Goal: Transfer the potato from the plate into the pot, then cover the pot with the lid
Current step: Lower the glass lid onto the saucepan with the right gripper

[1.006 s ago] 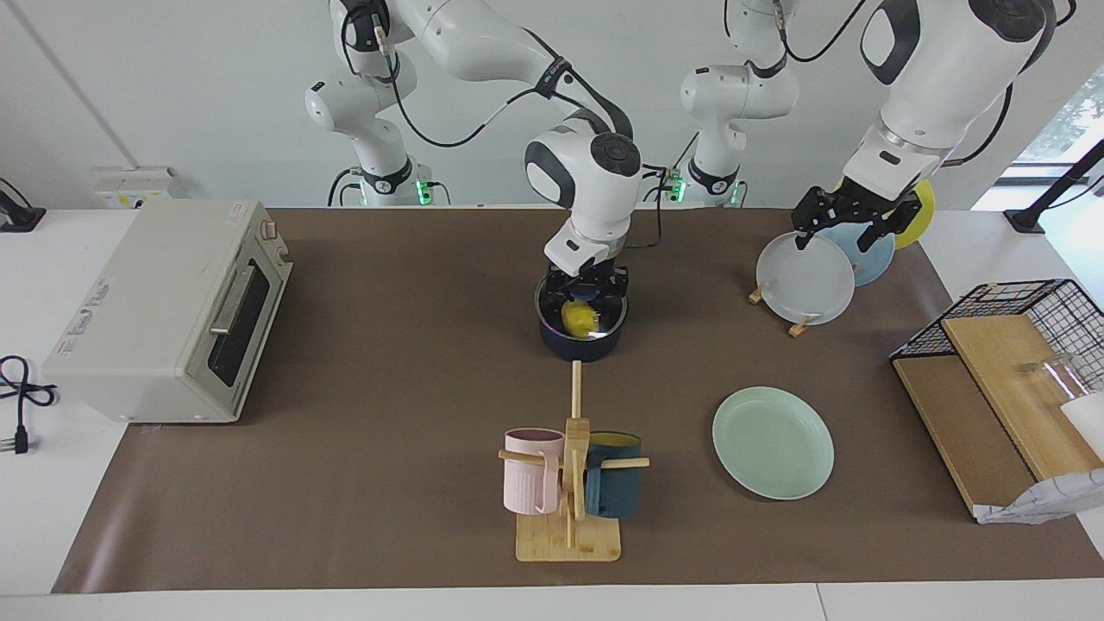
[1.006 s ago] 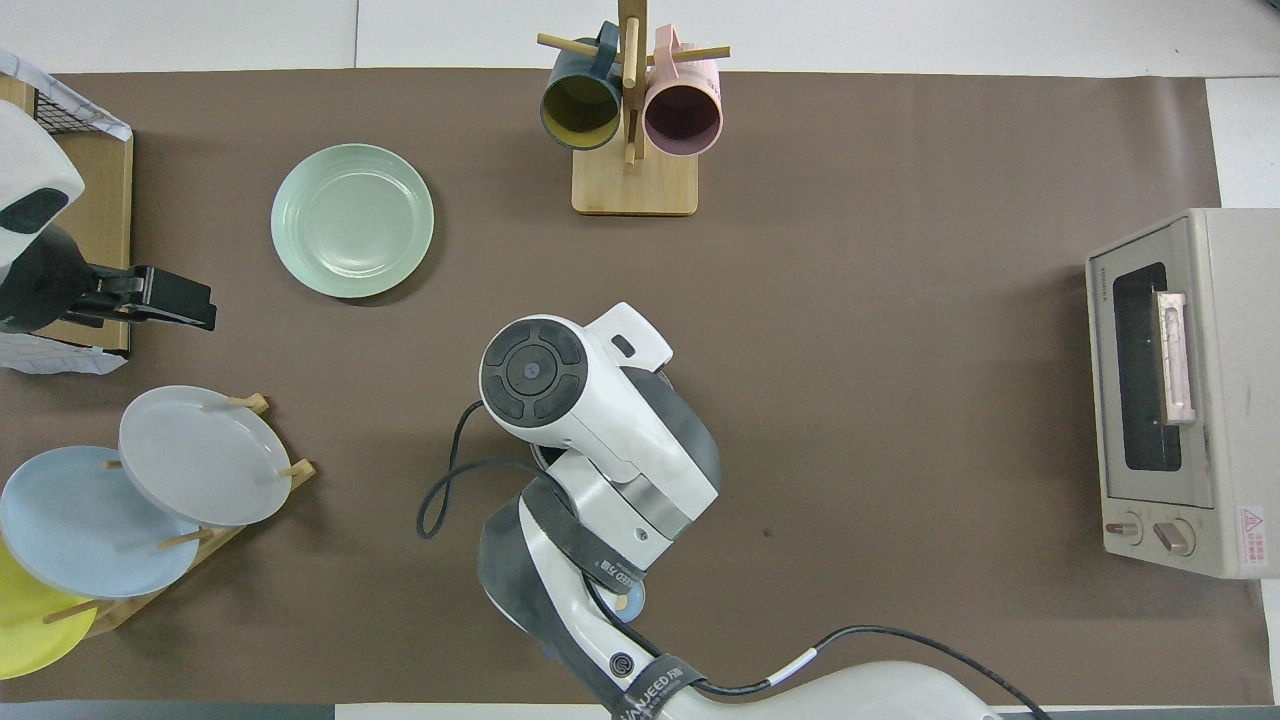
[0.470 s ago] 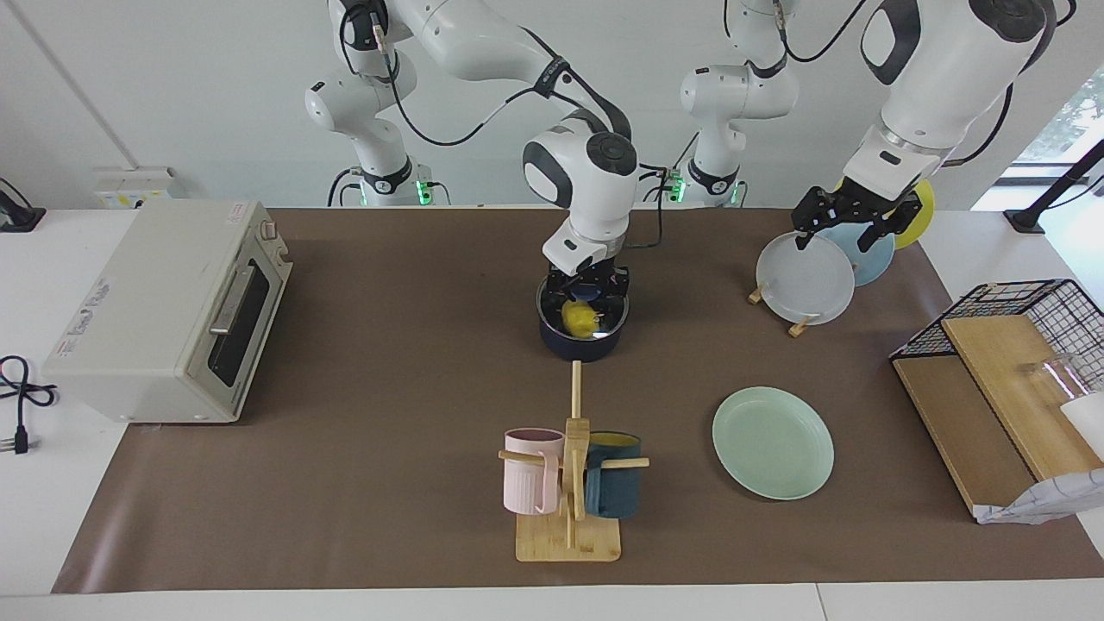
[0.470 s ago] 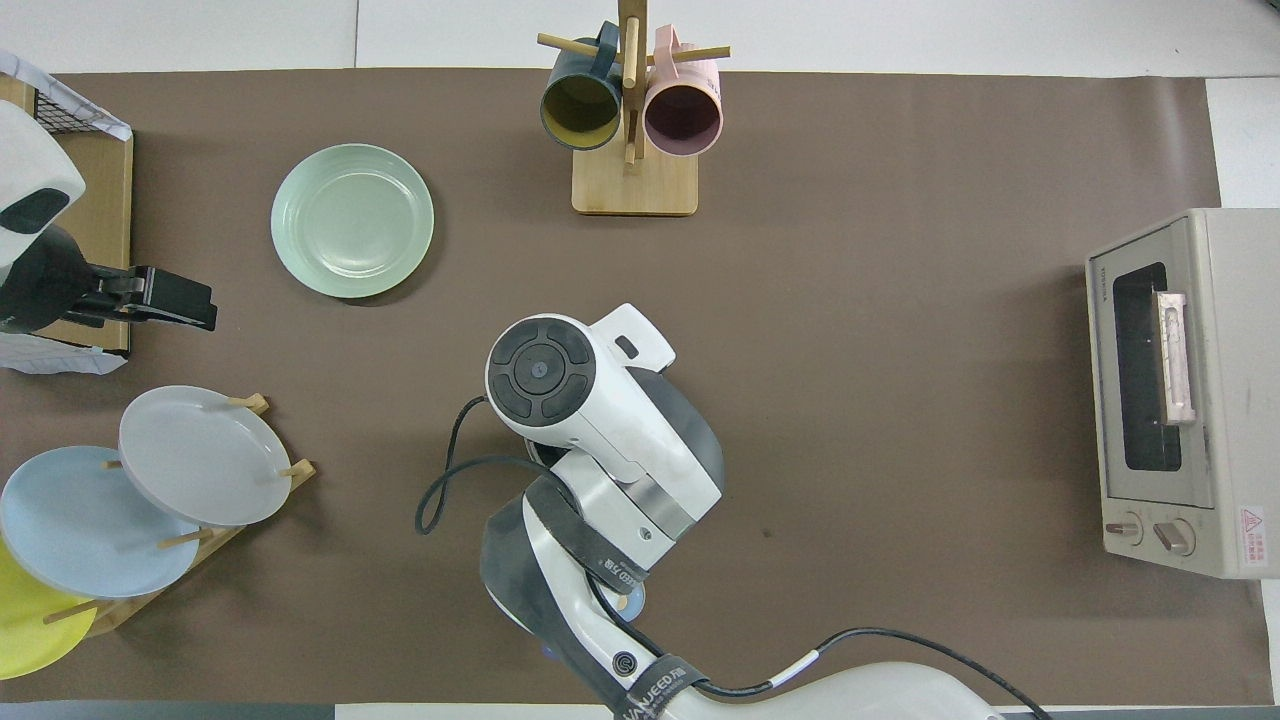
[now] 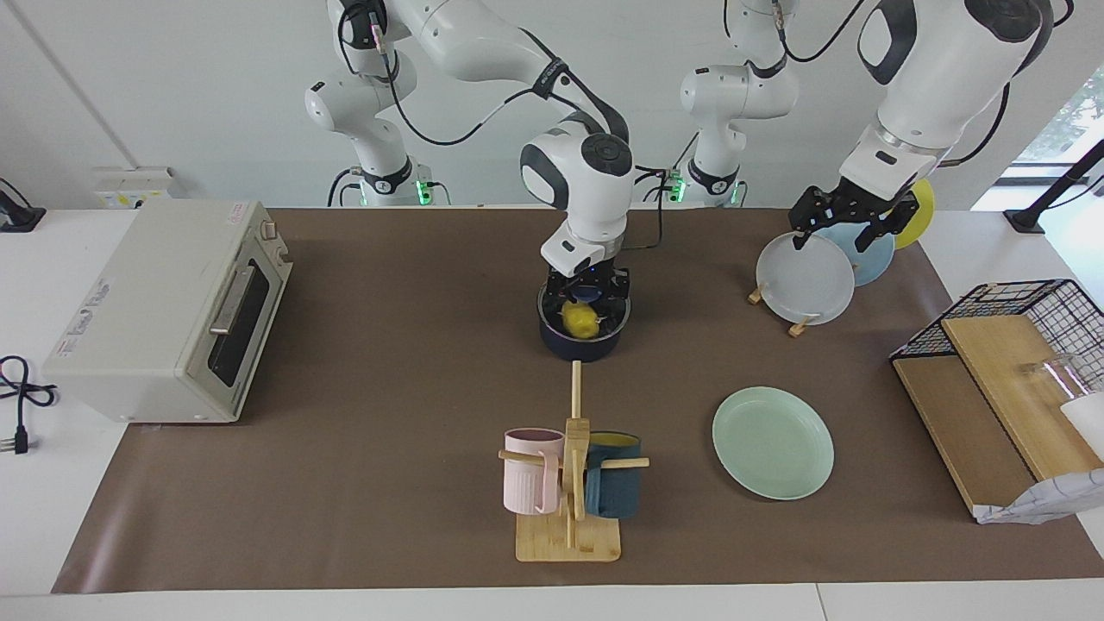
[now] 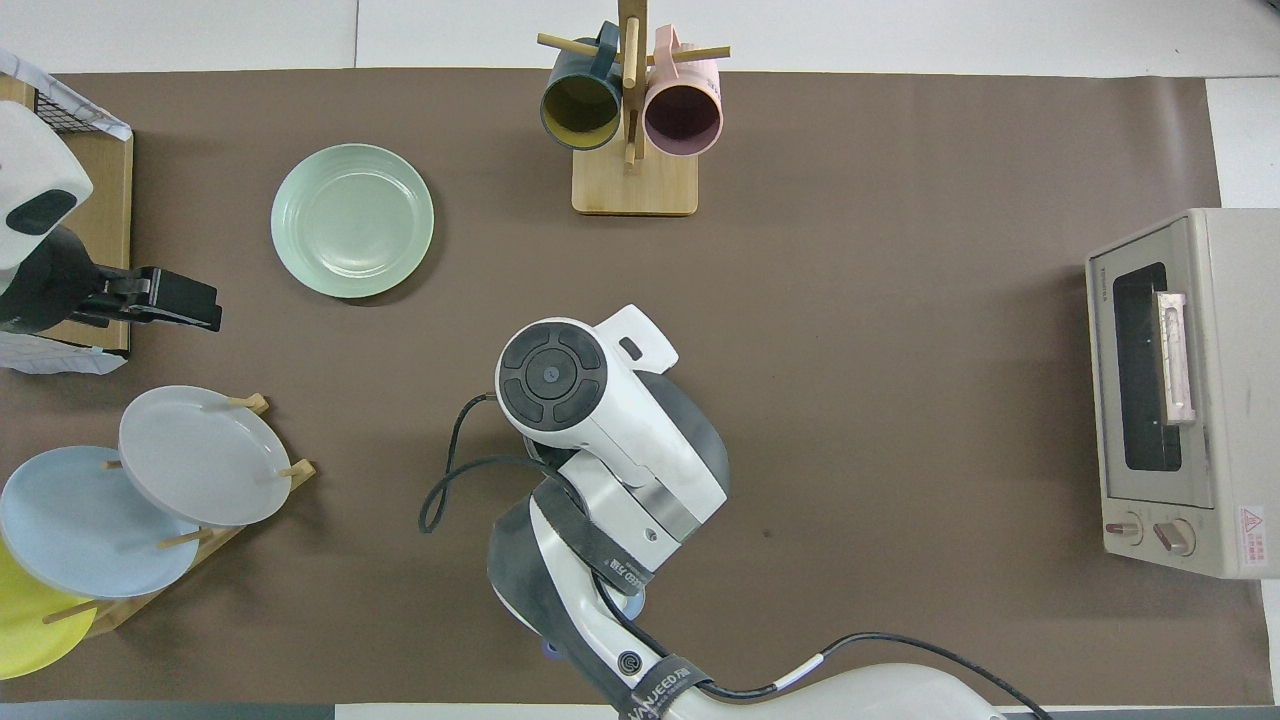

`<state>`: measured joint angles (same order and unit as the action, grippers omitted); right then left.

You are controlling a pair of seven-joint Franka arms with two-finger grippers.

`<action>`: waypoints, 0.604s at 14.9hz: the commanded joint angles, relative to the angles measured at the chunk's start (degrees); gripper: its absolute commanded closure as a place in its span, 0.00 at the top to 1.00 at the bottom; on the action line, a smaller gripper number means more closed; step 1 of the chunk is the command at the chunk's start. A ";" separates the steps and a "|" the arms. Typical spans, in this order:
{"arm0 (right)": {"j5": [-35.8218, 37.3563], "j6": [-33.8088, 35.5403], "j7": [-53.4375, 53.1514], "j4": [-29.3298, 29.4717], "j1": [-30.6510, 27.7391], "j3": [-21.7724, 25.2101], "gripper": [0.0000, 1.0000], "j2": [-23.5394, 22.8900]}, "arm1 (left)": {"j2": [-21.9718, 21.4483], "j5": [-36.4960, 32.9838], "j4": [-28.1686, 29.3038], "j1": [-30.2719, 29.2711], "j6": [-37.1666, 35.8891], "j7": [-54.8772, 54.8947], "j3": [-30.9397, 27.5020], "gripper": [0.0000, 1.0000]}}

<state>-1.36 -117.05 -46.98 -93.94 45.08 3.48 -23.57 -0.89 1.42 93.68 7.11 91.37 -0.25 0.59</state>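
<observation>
The navy pot (image 5: 580, 343) stands mid-table with the glass lid (image 5: 604, 326) lying on it. The yellow potato (image 5: 580, 321) shows through the glass, inside the pot. My right gripper (image 5: 586, 289) hangs straight down over the lid's blue knob (image 5: 587, 294). In the overhead view the right arm (image 6: 600, 420) hides the pot, the lid and the potato. The mint-green plate (image 5: 773, 442) lies empty farther from the robots, toward the left arm's end; it also shows in the overhead view (image 6: 352, 221). My left gripper (image 5: 849, 226) waits, open and empty, in the air by the plate rack; it also shows in the overhead view (image 6: 165, 300).
A toaster oven (image 5: 164, 310) stands at the right arm's end. A mug tree (image 5: 569, 483) with a pink and a dark blue mug stands farther from the robots than the pot. A rack (image 5: 806, 280) holds grey, light blue and yellow plates. A wire basket and wooden boards (image 5: 1009, 362) are at the left arm's end.
The right arm's wrist has barely moved over the pot. The lid, pot and potato have not moved. The left gripper has barely moved.
</observation>
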 commanded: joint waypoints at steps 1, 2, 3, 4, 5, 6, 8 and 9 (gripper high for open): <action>-1.02 -2.84 -1.36 -2.74 -0.16 -0.49 0.52 1.07 | -0.96 -0.36 0.62 0.01 -0.32 0.34 0.11 1.00; -1.02 -2.92 -1.36 -2.83 -0.25 -0.49 0.63 0.99 | -0.96 -0.36 0.71 -0.08 -0.32 0.34 0.11 1.00; -1.02 -2.92 -1.36 -2.74 -0.25 -0.49 0.72 0.99 | -0.96 -0.28 0.71 -0.17 -0.32 0.34 0.11 1.00; -1.02 -2.92 -1.36 -2.74 -0.34 -0.49 0.82 0.99 | -0.96 -0.28 0.71 -0.17 -0.32 0.34 0.11 1.00; -1.02 -2.92 -1.27 -2.74 -0.43 -0.49 0.85 0.99 | -0.96 -0.28 0.62 -0.26 -0.41 0.34 0.11 1.00; -1.02 -2.92 -1.27 -2.74 -0.51 -0.49 0.93 0.99 | -0.87 -0.28 0.54 -0.26 -0.32 0.34 0.11 1.00; -1.02 -3.01 -0.92 -2.74 -0.69 -0.49 1.00 0.99 | -0.87 -0.28 0.45 -0.17 -0.49 0.25 0.11 1.00; -0.93 -3.01 -0.83 -2.65 -0.69 -0.40 1.00 0.99 | -0.79 -0.28 0.36 -0.17 -0.49 0.17 0.11 1.00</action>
<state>-1.78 -118.45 -47.03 -94.71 45.02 3.43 -23.31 -0.89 1.42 93.68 7.11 91.37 -0.26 0.60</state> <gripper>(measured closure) 0.013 0.000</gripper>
